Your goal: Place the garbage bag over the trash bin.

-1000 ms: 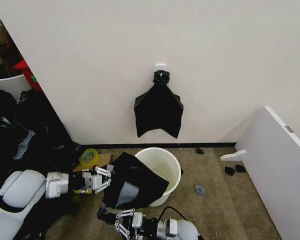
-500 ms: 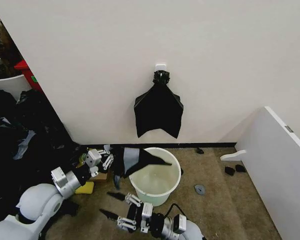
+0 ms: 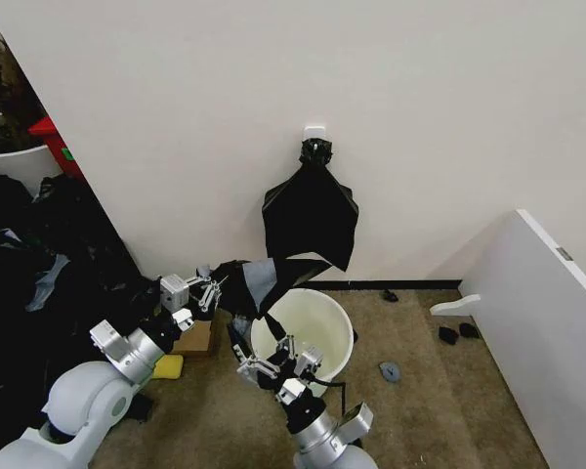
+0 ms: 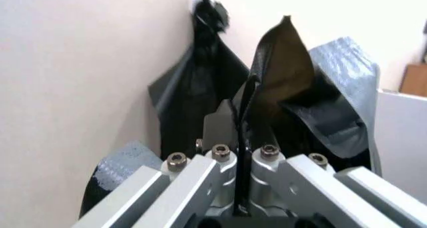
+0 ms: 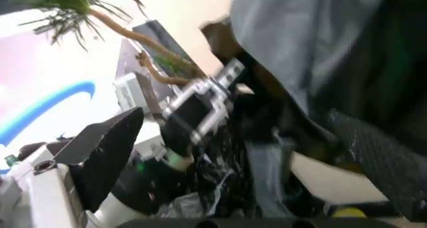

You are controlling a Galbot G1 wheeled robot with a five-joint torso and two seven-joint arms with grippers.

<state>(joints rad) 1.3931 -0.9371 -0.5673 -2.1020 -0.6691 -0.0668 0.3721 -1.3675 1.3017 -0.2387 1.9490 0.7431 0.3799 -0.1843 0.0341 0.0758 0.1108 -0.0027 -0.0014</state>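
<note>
The trash bin (image 3: pixel 317 322), a cream-white bucket, stands on the carpet by the wall. The garbage bag (image 3: pixel 266 277), glossy black, hangs spread above the bin's left rim. My left gripper (image 3: pixel 204 292) holds it from the left, shut on a thin black fold. In the left wrist view the fingers (image 4: pixel 220 125) pinch the bag (image 4: pixel 283 83). My right gripper (image 3: pixel 273 362) stands open at the bin's front left rim, below the bag. The right wrist view shows its fingers (image 5: pixel 107 148) wide apart, with the bag (image 5: pixel 313 48) and the left gripper (image 5: pixel 200 108) beyond them.
A flat black bundle (image 3: pixel 310 215) hangs from a wall hook above the bin. A big heap of black plastic (image 3: pixel 39 274) lies at the left. A white panel (image 3: pixel 547 313) leans at the right. Cardboard (image 3: pixel 195 337), a yellow block (image 3: pixel 168 366) and small bits (image 3: pixel 454 332) lie on the floor.
My left gripper has raised the bag higher, above the bin's left rim. My right arm has swung up from the air in front to the bin's front rim and its gripper has opened.
</note>
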